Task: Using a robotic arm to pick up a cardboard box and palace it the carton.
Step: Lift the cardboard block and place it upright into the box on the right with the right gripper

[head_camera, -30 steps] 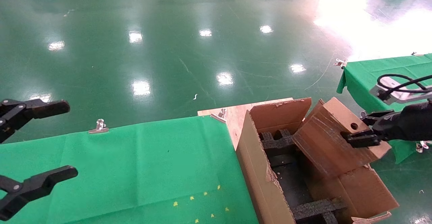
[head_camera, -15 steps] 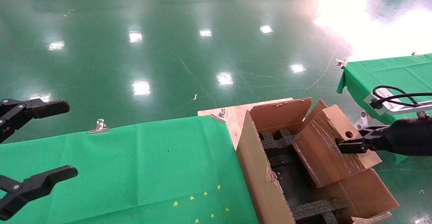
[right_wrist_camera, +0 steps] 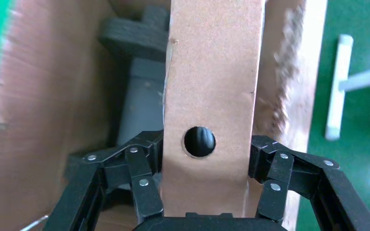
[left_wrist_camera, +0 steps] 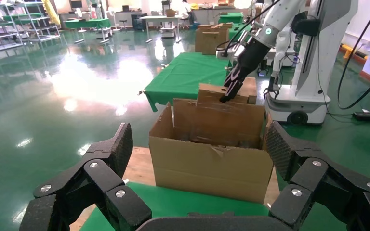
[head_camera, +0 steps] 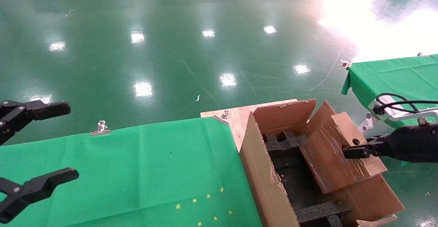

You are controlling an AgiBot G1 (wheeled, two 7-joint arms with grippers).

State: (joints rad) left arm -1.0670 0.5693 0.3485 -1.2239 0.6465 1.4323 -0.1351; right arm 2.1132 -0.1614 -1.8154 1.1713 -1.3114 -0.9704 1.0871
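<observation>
My right gripper [head_camera: 354, 150] is shut on the small taped cardboard box [head_camera: 328, 151], clamping its end near the round hole. The box hangs tilted, its lower part inside the large open carton [head_camera: 263, 172], above black foam inserts [head_camera: 284, 141]. In the right wrist view both fingers [right_wrist_camera: 144, 173] press the sides of the box [right_wrist_camera: 212, 86]. The left wrist view shows the carton [left_wrist_camera: 212, 163], the box [left_wrist_camera: 207, 115] in it, and the white robotic arm [left_wrist_camera: 289, 9] reaching down. My left gripper [head_camera: 68, 141] is open and empty at the far left.
The carton stands on a wooden board [head_camera: 236, 115] beside a green-clothed table [head_camera: 137, 172] held by metal clips [head_camera: 100, 128]. A second green table [head_camera: 386, 73] stands at the right. Shiny green floor lies beyond.
My right gripper has moved down and slightly left with the cardboard box, lowering it deeper into the carton. The left gripper has not moved.
</observation>
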